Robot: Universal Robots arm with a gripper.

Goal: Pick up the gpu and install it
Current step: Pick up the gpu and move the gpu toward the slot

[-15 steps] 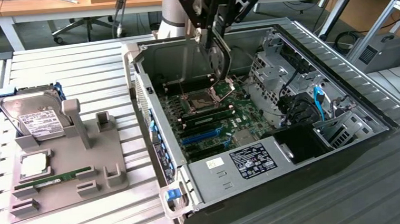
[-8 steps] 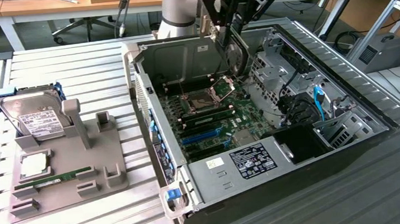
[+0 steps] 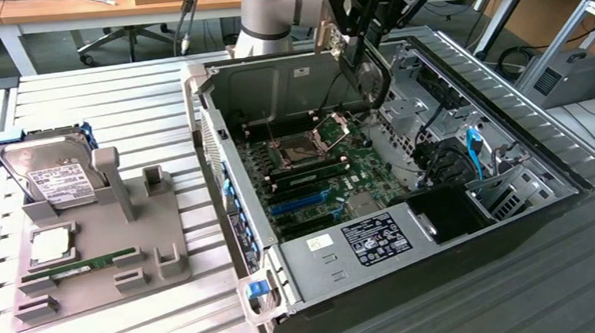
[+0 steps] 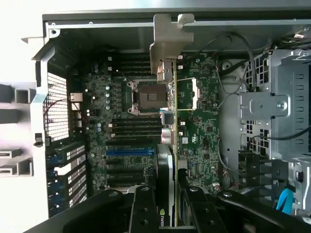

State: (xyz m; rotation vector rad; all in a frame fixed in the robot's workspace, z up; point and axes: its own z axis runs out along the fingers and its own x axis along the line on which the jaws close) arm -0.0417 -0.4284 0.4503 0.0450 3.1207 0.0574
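Exterior view: the gripper (image 3: 360,43) hangs over the far end of the open computer case (image 3: 325,255). Its jaws are closed partway and clamped on the gpu (image 3: 366,71). The card hangs on edge above the motherboard (image 3: 314,177) inside the case and is not seated in any slot. Outside the case, to the exterior view's left of it, a grey holder (image 3: 162,250) carries a hard drive (image 3: 52,172) propped up and a green RAM stick (image 3: 79,266) lying flat. Wrist view: the gpu (image 4: 165,160) is seen edge-on over the case interior, pinched between the dark fingers (image 4: 143,213) of the gripper (image 4: 167,216). Its silvery bracket (image 4: 167,41) is at the end away from the gripper, near the case wall. The card passes along the edge of the CPU socket (image 4: 145,97) and runs crosswise to the blue slot (image 4: 130,152).
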